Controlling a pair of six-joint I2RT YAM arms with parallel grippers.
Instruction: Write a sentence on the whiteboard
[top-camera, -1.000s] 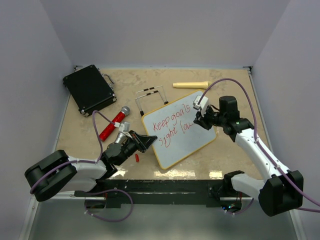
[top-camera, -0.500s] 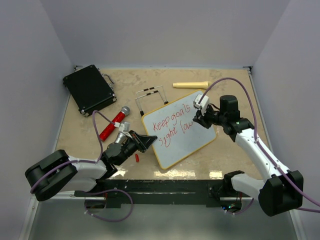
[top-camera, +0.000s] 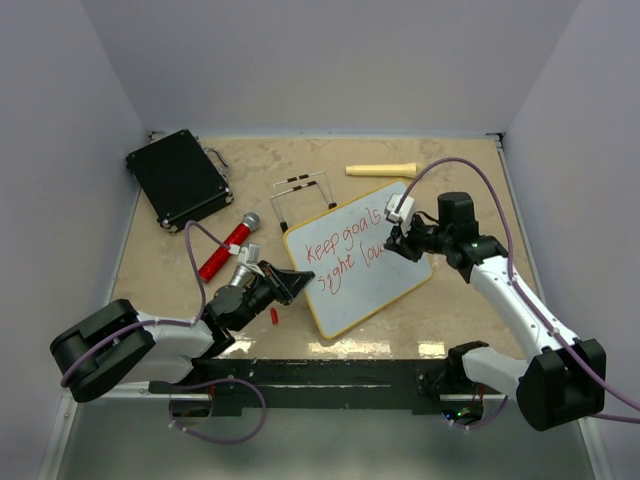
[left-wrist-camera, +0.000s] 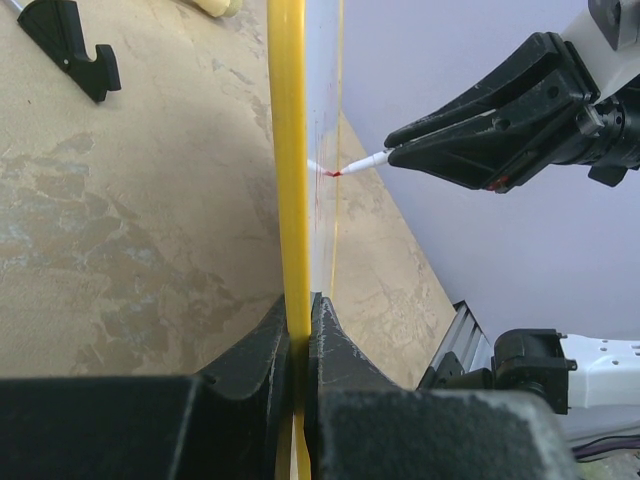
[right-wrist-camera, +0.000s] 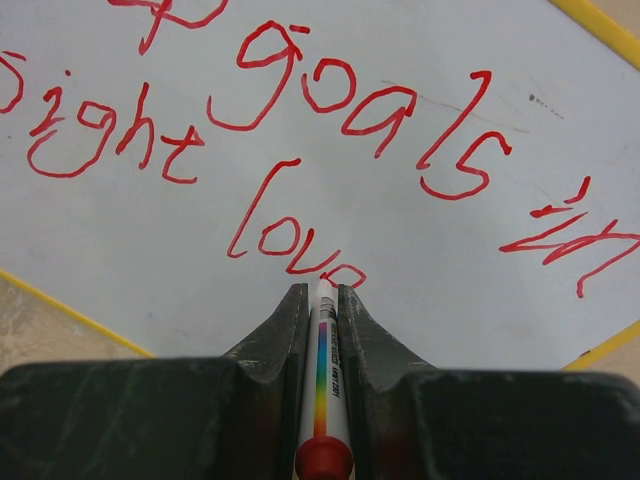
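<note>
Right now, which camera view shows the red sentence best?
The right wrist view: the sentence fills the frame, letters large. The top external view shows it small; the left wrist view sees the whiteboard edge-on.

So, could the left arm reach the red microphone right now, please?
Probably not: the red microphone lies nearby, unobstructed, but the left arm has its jaws shut on the whiteboard.

Soft, even overhead light casts only faint shadows. Glare patches gleam on the table (top-camera: 400, 335) at its near edge. The whiteboard (right-wrist-camera: 420, 240) reads sharp at the right wrist; foregrounds go dark, soft.
</note>
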